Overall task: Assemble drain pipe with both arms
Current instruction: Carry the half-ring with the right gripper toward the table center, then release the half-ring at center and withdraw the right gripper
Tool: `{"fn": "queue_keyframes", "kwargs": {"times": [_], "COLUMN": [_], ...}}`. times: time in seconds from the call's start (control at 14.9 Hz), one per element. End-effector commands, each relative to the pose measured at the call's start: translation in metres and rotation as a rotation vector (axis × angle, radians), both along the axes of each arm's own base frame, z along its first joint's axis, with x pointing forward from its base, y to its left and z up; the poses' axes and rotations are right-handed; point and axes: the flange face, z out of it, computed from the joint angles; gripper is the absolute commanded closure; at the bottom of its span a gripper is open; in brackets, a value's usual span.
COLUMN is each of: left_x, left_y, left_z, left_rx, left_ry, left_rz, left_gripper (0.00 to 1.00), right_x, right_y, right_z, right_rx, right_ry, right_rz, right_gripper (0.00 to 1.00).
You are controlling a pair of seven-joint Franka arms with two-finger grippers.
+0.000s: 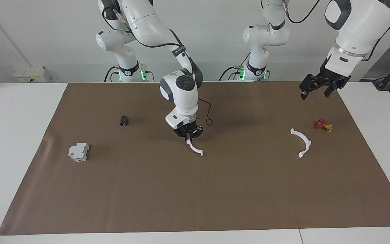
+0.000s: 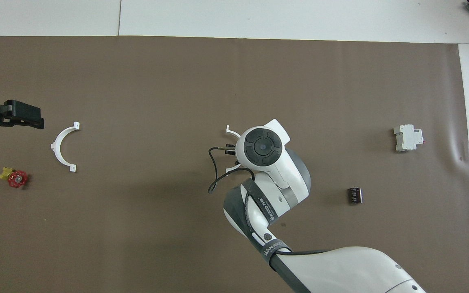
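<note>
One half of the drain pipe, a thin white arc point(image 1: 195, 148), is held level in my right gripper point(image 1: 190, 135), which is shut on the bend of the arc over the middle of the brown mat. In the overhead view the right wrist covers that gripper point(image 2: 230, 149), and only the held arc's ends point(image 2: 230, 130) stick out. The other white arc point(image 1: 301, 142) point(image 2: 62, 146) lies flat on the mat toward the left arm's end. My left gripper point(image 1: 318, 88) point(image 2: 18, 116) hangs open and holds nothing, above the mat's edge beside that lying arc.
A grey-white boxy block point(image 1: 79, 151) point(image 2: 408, 137) and a small dark cylinder point(image 1: 124, 120) point(image 2: 355, 195) sit toward the right arm's end. A red-and-yellow valve piece point(image 1: 323, 125) point(image 2: 14, 178) lies beside the lying arc, nearer the robots. The brown mat point(image 1: 195, 203) covers the table.
</note>
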Motion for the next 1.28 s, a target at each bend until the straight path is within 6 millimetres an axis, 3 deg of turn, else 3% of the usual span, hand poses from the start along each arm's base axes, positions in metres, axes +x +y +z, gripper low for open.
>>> {"fn": "queue_keyframes", "kwargs": {"times": [0.0, 0.47, 0.54, 0.61, 0.67, 0.81, 0.94, 1.08, 1.21], "left_x": [-0.008, -0.008, -0.008, -0.008, -0.008, -0.008, -0.008, -0.008, -0.009], "left_y": [0.000, 0.000, 0.000, 0.000, 0.000, 0.000, 0.000, 0.000, 0.000], "left_z": [-0.001, -0.001, -0.001, -0.001, -0.001, -0.001, -0.001, -0.001, -0.001], "left_rx": [-0.014, -0.014, -0.014, -0.014, -0.014, -0.014, -0.014, -0.014, -0.014], "left_ry": [-0.009, -0.007, -0.007, -0.007, -0.007, -0.007, -0.007, -0.007, -0.007], "left_rz": [-0.005, -0.003, -0.003, -0.003, -0.005, -0.003, -0.005, -0.006, -0.006], "left_gripper": [0.00, 0.00, 0.00, 0.00, 0.00, 0.00, 0.00, 0.00, 0.00], "right_x": [-0.006, -0.008, -0.008, -0.008, -0.008, -0.006, -0.001, 0.006, 0.013], "right_y": [0.019, 0.020, 0.020, 0.020, 0.021, 0.021, 0.013, -0.008, -0.044], "right_z": [-0.010, -0.016, -0.016, -0.015, -0.015, -0.008, 0.015, 0.057, 0.106], "right_rx": [-0.011, -0.014, -0.012, -0.009, -0.010, -0.008, 0.005, 0.012, 0.018], "right_ry": [-0.026, -0.028, -0.031, -0.035, -0.036, -0.038, -0.055, -0.063, -0.071], "right_rz": [0.024, 0.039, 0.041, 0.040, 0.041, 0.040, 0.030, 0.013, 0.026], "right_gripper": [1.00, 1.00, 0.90, 0.34, 0.00, 0.00, 0.00, 0.00, 0.00]}}
